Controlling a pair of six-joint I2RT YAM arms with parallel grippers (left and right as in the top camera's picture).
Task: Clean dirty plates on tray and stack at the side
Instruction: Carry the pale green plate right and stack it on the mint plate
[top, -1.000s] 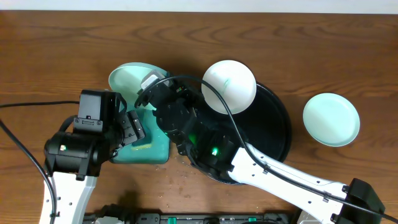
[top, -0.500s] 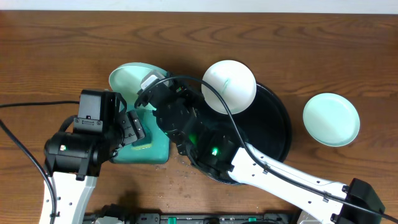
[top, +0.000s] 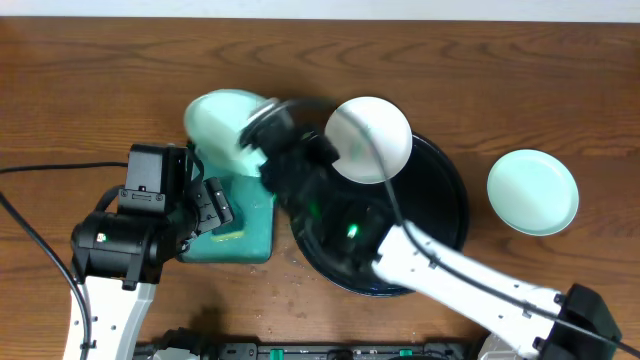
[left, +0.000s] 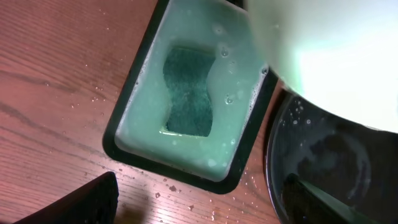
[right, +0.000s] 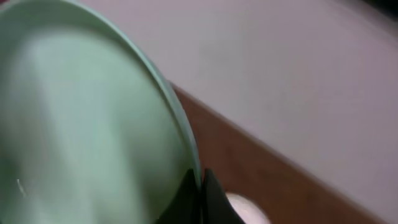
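Note:
My right gripper (right: 200, 186) is shut on the rim of a pale mint-green plate (top: 222, 120) and holds it tilted in the air above the far end of the teal basin; the plate also fills the left of the right wrist view (right: 87, 124) and the top right of the left wrist view (left: 329, 56). A white plate (top: 372, 135) leans on the far rim of the round black tray (top: 445, 215). A second mint plate (top: 533, 192) lies on the table to the right. My left gripper (left: 199, 205) is open and empty, high above the near left part of the basin.
A rectangular black-rimmed tray (left: 186, 93) holds soapy pale teal water and a green sponge (left: 189, 90). Water drops spot the wood in front of it. The right arm (top: 450, 280) crosses over the black tray. A cable (top: 50, 168) runs off to the left.
My right gripper has lifted the mint plate up and to the right, away from the basin; the motion blurs it. The left arm has not moved.

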